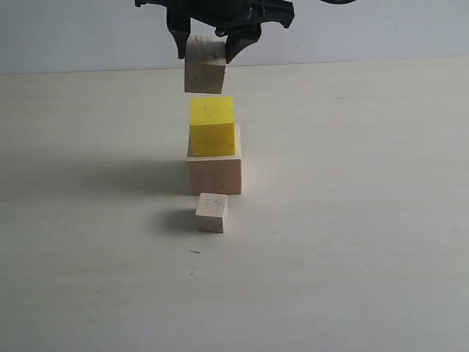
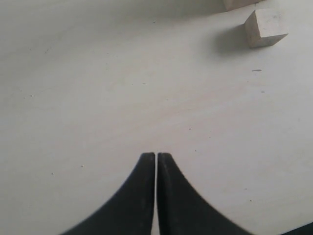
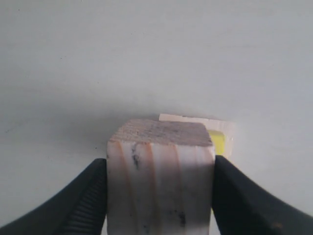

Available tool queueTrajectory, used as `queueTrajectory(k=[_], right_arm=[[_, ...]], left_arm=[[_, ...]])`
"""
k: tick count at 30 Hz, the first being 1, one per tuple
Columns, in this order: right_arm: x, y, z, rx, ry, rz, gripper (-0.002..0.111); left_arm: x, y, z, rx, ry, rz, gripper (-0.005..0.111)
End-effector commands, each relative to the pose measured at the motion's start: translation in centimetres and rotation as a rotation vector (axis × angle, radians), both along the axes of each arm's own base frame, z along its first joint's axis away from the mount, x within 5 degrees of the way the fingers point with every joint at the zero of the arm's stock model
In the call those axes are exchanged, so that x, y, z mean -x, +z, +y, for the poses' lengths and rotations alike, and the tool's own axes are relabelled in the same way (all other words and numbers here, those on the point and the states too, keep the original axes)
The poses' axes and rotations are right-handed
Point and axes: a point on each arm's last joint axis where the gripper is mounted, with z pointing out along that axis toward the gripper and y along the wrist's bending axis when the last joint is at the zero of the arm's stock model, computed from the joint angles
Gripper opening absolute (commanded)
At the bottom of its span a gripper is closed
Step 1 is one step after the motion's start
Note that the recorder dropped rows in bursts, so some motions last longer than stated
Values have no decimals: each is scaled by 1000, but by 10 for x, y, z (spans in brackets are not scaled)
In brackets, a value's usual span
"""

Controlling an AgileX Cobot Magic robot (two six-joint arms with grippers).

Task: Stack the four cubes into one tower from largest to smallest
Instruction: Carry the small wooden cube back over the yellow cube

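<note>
Medium cube (image 1: 204, 73): pale wood, striped grain, dark smudges. It hangs just above the yellow cube (image 1: 212, 128), which sits on the large cube (image 1: 215, 174). The small cube (image 1: 211, 213) rests on the worktop (image 1: 352, 235). Your right pincer (image 1: 207, 55) reaches down from above and clamps the medium cube. Your left pincer (image 2: 156, 157) has its jaws together.

A broad, matte surface (image 1: 352, 242) in pale cream fills most of the exterior view, with faint streaky grain and a few tiny dark specks (image 1: 194, 252). Behind it rises a plain, pale blue-grey wall (image 1: 73, 37), meeting the surface along a straight line that climbs slightly toward the right. The light is soft and even, casting blurred shadows (image 1: 110, 176) leftward
</note>
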Motion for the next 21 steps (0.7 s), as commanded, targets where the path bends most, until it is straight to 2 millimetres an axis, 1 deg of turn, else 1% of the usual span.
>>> queueTrajectory(k=[1,2,4,6,10,12,13,15,16,18,21], right_arm=[[-2,6,-3,20,43,-41,0],[-1,7,-3,16,55,-40,0],[2,16,-5,7,79,-59,0],[8,31,-9,-7,79,-89,0],[18,66,-26,10,59,-199,0],[24,79,-31,-8,57,-222,0],[26,81,-32,-12,57,-227,0],[24,79,-32,2,55,-231,0],[21,74,-32,24,53,-230,0],[15,61,-30,32,49,-193,0],[9,40,-22,31,58,-131,0]], left_arm=[[1,0,0,2,-7,-2,4],[1,0,0,2,-7,-2,4],[1,0,0,1,-7,0,4],[1,0,0,0,-7,3,4],[1,0,0,-1,-7,5,4],[1,0,0,-1,-7,5,4],[1,0,0,-1,-7,5,4],[1,0,0,-1,-7,5,4],[1,0,0,0,-7,3,4],[1,0,0,1,-7,0,4],[1,0,0,1,-7,0,4]])
